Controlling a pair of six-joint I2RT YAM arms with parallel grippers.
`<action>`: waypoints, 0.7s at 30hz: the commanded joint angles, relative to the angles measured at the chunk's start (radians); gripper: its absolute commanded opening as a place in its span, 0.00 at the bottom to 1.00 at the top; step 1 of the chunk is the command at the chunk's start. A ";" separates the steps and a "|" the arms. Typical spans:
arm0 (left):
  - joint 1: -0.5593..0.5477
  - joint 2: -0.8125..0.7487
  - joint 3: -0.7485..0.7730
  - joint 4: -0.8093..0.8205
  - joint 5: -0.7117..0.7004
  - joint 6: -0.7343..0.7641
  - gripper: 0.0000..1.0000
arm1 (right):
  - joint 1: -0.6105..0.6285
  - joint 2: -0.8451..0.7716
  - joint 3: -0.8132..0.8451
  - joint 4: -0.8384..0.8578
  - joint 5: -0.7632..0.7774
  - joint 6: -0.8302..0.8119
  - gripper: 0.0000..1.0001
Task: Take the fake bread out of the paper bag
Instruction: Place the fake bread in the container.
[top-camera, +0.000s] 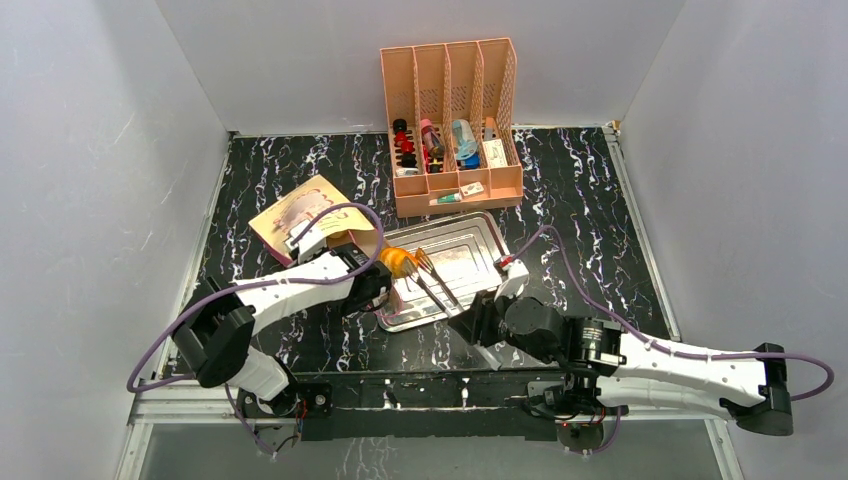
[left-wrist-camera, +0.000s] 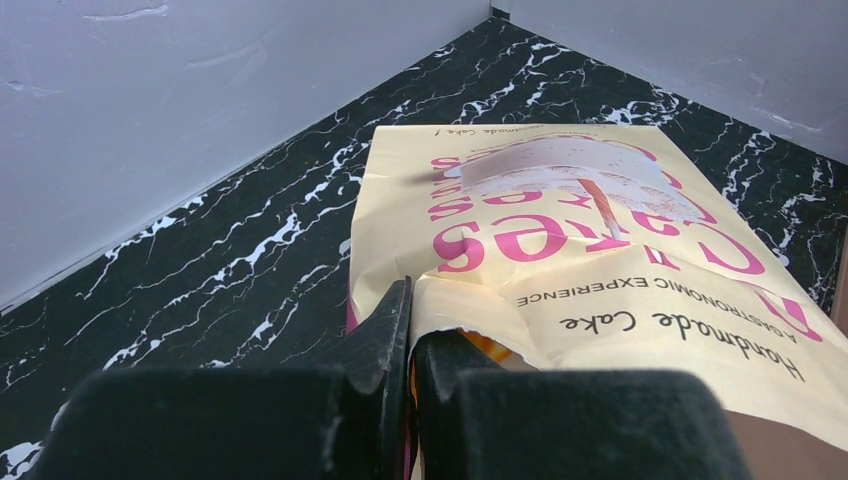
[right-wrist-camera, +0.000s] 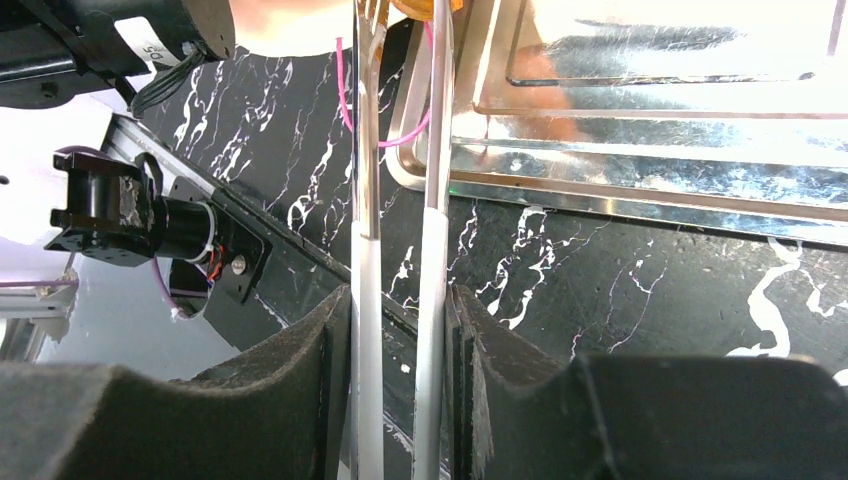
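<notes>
left arm: elbow folded back low at near left, forearm reaching forward and right toward mid-table. left gripper: jaws pressed together, nipping the mouth edge of the paper bag. right arm: lying low along the near edge, running from far right in toward centre, wrist angled forward-left. right gripper: jaws partly closed, clamped on both legs of the tongs.

Black, white-veined marble table, boxed in by 3 plain grey-white walls: left, back, right. Bright, even light throughout.
</notes>
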 joint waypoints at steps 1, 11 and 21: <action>0.024 -0.014 -0.008 -0.025 -0.052 -0.230 0.00 | 0.003 -0.036 0.021 0.029 0.073 0.027 0.00; 0.045 -0.057 -0.050 -0.025 -0.056 -0.219 0.00 | 0.003 -0.041 -0.079 0.076 0.071 0.089 0.00; 0.061 -0.113 -0.076 -0.025 -0.064 -0.197 0.00 | 0.003 -0.061 -0.167 0.097 0.068 0.140 0.00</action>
